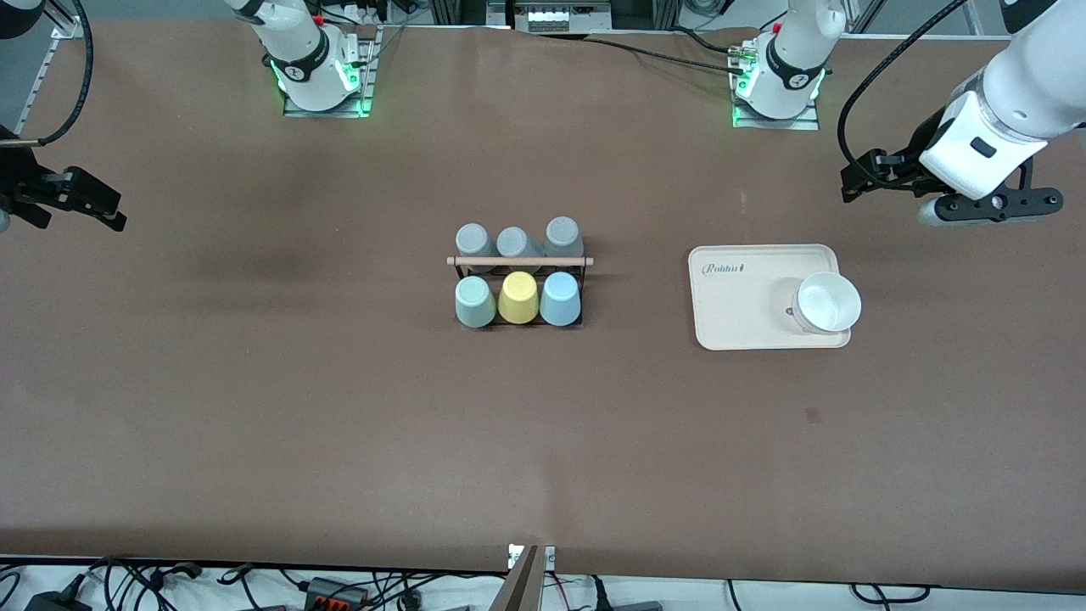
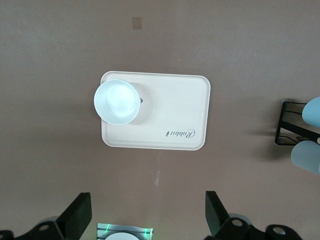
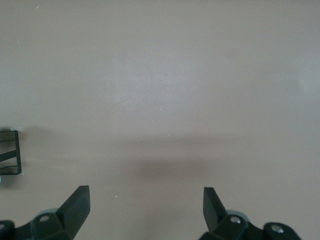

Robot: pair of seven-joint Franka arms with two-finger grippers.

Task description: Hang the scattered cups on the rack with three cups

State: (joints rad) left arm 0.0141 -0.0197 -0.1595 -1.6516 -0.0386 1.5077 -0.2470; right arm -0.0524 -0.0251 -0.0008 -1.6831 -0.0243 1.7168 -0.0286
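A brown table [image 1: 254, 382] is being shown with the rack [image 1: 519, 261] at its middle; the mint green cup [image 1: 474, 302] and light blue cup [image 1: 560, 299] are already sitting inverted on its pegs beside the yellow cup [image 1: 518, 298]. The hanging is judged finished. The left gripper [image 2: 147, 215] and right gripper [image 3: 145, 210] are being held wide open, empty, over the tray and bare table respectively at the ends, so only waiting is called for.

Mint cup [image 1: 474, 302], yellow cup [image 1: 518, 298], blue cup [image 1: 560, 299], black rack [image 1: 519, 263].

Both arms wait, raised at the bench ends; left gripper [image 2: 147, 217] and right gripper [image 3: 145, 212] spread wide, empty.
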